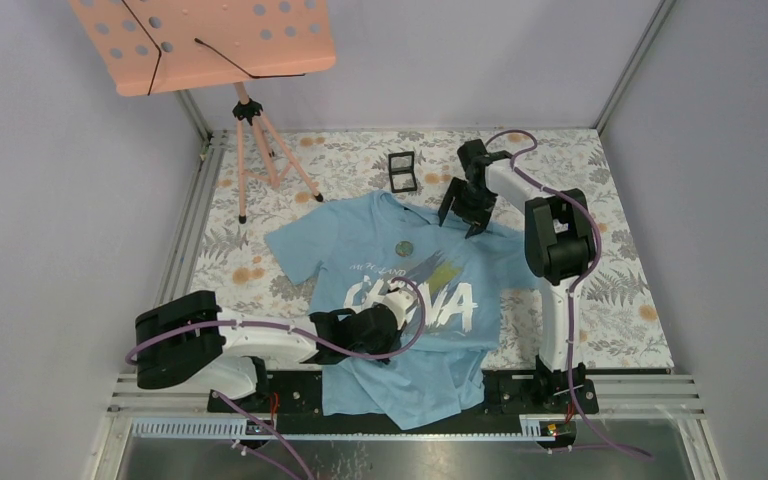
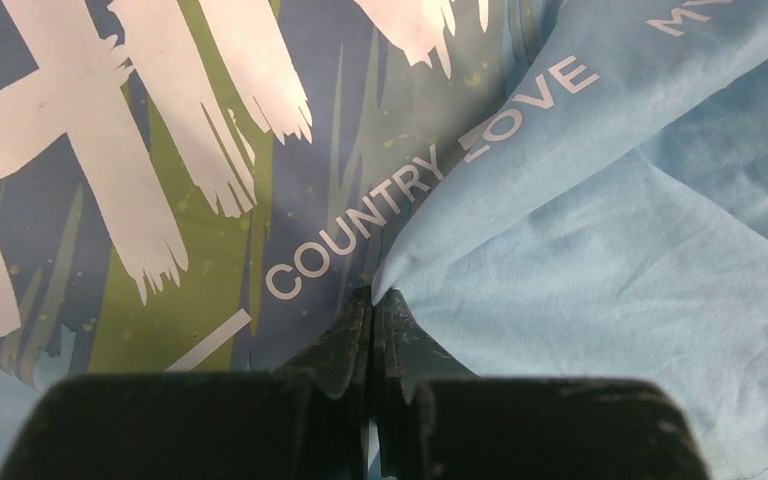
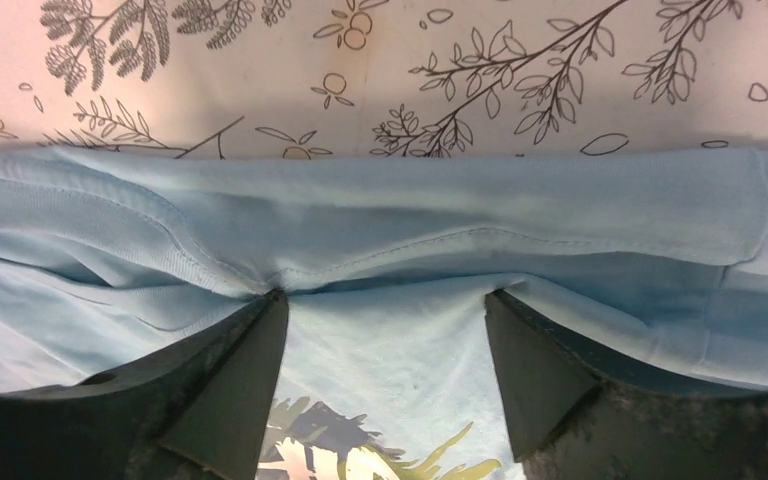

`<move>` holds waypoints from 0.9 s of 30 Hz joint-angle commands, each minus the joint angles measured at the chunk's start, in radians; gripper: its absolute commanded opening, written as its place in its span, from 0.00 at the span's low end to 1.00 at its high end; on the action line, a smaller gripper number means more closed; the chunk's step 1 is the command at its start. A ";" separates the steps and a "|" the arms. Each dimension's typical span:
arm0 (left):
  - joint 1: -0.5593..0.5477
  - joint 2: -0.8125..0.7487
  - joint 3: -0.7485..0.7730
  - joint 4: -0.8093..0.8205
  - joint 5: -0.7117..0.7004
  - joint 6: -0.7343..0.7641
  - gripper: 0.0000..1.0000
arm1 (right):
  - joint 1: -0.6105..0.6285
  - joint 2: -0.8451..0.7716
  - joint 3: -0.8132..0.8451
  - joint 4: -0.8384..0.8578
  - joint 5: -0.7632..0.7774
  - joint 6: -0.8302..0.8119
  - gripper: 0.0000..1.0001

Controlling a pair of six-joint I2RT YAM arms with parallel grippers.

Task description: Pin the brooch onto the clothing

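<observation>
Floral tablecloth underlies everything; pink music stand rear left. Left gripper closed hard on pinched fold of clothing beside lettering, cloth tented at tips. Brooch sits on chest above lettering, between both grippers, touched by neither; whether pin is through cloth, cannot tell. Right gripper spread wide, fingers straddling seam at shirt's far edge, gripping nothing. Advice: left hold as anchor; right closes on seam, draws fabric flat gently, avoids shaking brooch loose.

White links, black joints — purple cables
</observation>
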 commanded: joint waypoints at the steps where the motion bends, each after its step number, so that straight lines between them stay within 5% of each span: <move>1: -0.006 -0.008 -0.040 -0.105 0.029 -0.006 0.00 | 0.000 0.042 0.052 0.033 0.047 0.061 0.71; 7: -0.006 -0.007 -0.020 -0.098 0.030 -0.012 0.00 | -0.001 0.093 0.125 0.016 0.080 0.075 0.53; 18: 0.013 0.068 0.092 -0.063 -0.013 -0.039 0.01 | -0.010 0.182 0.331 -0.112 0.129 -0.021 0.52; 20: 0.020 0.062 0.104 -0.063 -0.012 -0.037 0.11 | -0.019 0.169 0.336 -0.114 0.116 -0.045 0.56; 23: 0.046 0.036 0.125 -0.073 -0.008 -0.027 0.42 | -0.024 0.134 0.345 -0.113 0.075 -0.123 0.66; 25: 0.074 0.010 0.137 -0.076 0.002 -0.020 0.63 | -0.024 0.091 0.341 -0.115 0.039 -0.193 0.77; 26: 0.119 -0.030 0.153 -0.076 0.031 -0.012 0.83 | -0.025 0.001 0.306 -0.110 0.044 -0.268 0.91; 27: 0.136 -0.046 0.159 -0.078 0.038 -0.005 0.86 | -0.025 -0.044 0.280 -0.103 0.049 -0.289 0.94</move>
